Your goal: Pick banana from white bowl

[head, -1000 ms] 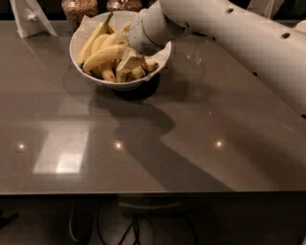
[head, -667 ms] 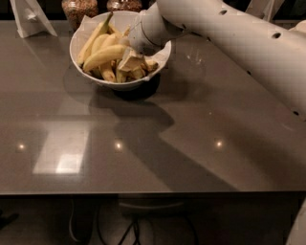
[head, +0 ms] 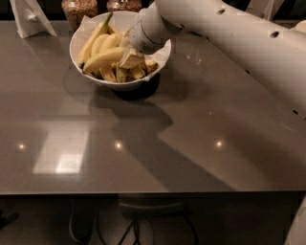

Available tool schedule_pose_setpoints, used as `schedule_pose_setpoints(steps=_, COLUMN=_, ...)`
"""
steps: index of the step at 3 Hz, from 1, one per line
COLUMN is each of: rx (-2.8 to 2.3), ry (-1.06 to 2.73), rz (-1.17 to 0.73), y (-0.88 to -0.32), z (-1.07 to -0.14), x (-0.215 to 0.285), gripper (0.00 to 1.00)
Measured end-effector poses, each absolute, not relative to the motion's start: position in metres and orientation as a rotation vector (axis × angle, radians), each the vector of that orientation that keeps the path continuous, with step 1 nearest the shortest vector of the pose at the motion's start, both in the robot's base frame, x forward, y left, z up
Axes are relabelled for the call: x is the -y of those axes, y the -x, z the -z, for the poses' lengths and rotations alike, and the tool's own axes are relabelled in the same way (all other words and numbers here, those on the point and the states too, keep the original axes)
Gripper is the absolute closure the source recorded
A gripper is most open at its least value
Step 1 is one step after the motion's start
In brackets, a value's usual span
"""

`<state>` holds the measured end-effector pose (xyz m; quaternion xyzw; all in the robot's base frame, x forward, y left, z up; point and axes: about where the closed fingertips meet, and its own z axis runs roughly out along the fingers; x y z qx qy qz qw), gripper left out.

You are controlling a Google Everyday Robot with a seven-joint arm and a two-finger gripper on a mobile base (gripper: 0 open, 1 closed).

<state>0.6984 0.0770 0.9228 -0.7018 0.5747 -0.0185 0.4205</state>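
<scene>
The gripper [head: 131, 58] sits low in the white bowl [head: 119, 85] at the far side of the surface [head: 143, 153], buried among the bananas [head: 102, 58] so its grasp cannot be told; it should close on 1 banana's middle and lift straight, clear of the paper lining [head: 164, 49].

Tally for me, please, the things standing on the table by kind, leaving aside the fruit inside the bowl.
White bowl: 1
Glass jars: 2
White folded cards: 2
Total: 5
The gripper is down among the bananas in the bowl.
</scene>
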Motion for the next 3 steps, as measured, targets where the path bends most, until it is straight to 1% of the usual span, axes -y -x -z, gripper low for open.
schedule_pose_setpoints(steps=1, rx=-1.449, ry=1.744, rz=0.074, y=-0.688, z=-0.952, x=-0.071, gripper=1.0)
schedule_pose_setpoints(steps=3, rx=-1.412, ry=1.75, rz=0.111, y=-0.648, z=-1.008, x=-0.058, gripper=1.0)
